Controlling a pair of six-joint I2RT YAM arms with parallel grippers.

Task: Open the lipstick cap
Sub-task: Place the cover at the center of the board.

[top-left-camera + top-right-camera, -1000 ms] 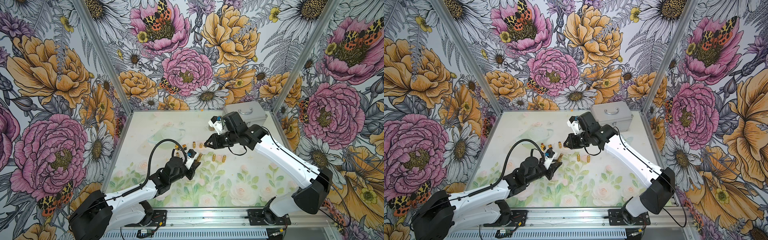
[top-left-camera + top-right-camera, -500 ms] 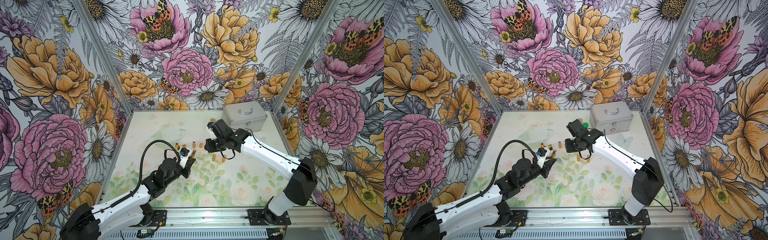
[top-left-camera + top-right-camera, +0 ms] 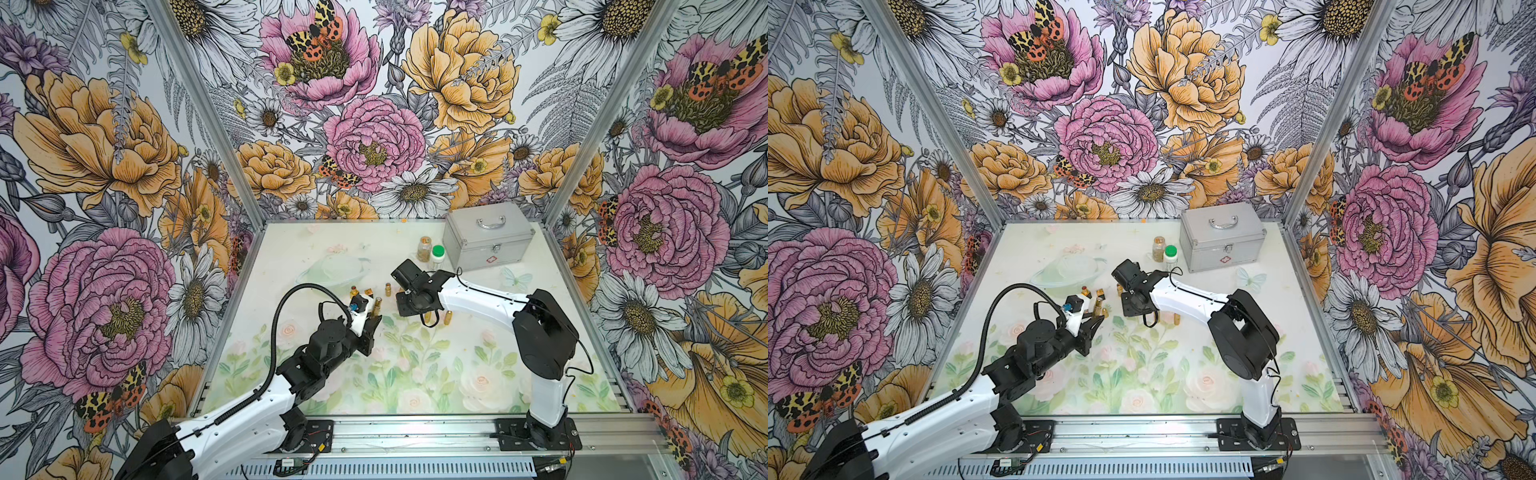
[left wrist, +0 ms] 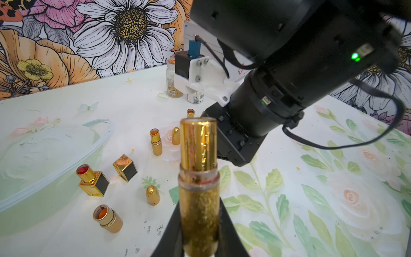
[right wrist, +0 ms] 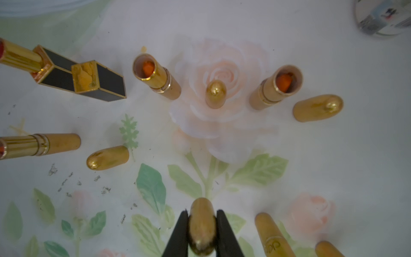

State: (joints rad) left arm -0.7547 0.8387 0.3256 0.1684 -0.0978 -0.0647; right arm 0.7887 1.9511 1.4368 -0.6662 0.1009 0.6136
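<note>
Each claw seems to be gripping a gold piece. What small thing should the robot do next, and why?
Probably lower the right gripper and let go of its rounded gold cap on a bare patch of the floral table, near the other loose gold caps. The cap is already off: the left gripper holds the uncapped gold lipstick tube, so only putting the pieces down seems left.

In the left wrist view the lipstick (image 4: 198, 200) is cut off at its base by the edge, and the left fingers (image 4: 169, 240) are largely hidden behind it. The case (image 4: 189, 30) is mostly covered by the right arm (image 4: 289, 66). In the right wrist view the cap (image 5: 202, 224) is blurred and cropped, as is a jar (image 5: 382, 20). In both top views the cap is hidden under the arm.
</note>
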